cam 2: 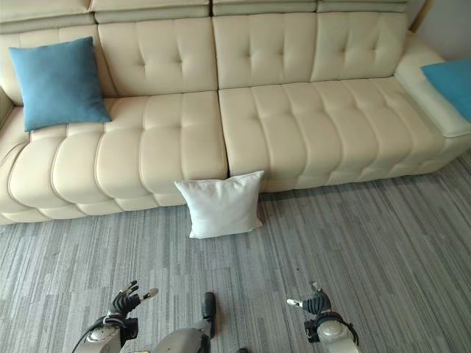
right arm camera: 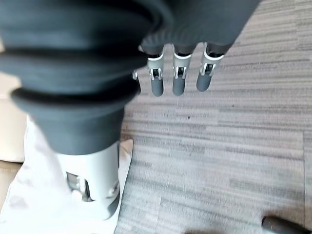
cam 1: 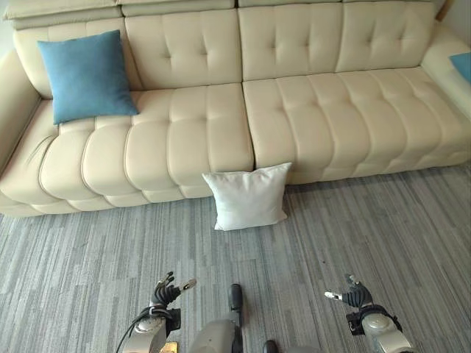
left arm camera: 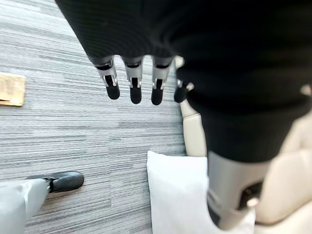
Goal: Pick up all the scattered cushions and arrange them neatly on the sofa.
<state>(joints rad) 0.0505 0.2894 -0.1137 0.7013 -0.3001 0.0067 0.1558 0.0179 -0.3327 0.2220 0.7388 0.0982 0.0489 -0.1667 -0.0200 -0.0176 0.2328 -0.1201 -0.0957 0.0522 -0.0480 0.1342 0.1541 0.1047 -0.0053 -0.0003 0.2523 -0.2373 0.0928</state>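
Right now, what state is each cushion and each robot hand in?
White cushion: on the carpet, propped against the sofa front.
Blue cushion: upright on the sofa's left end.
Second blue cushion: on the sofa's right arm, partly out of frame.
Left hand: open, holding nothing.
Right hand: open, holding nothing.

A second blue cushion [cam 2: 450, 84] on the sofa's [cam 2: 294, 125] right arm is cut off by the picture's edge

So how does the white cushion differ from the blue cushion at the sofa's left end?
The white cushion is on the carpet, leaning against the sofa front; the blue cushion sits on the seat, propped against the backrest. They differ in colour. Both are square and stand roughly upright.
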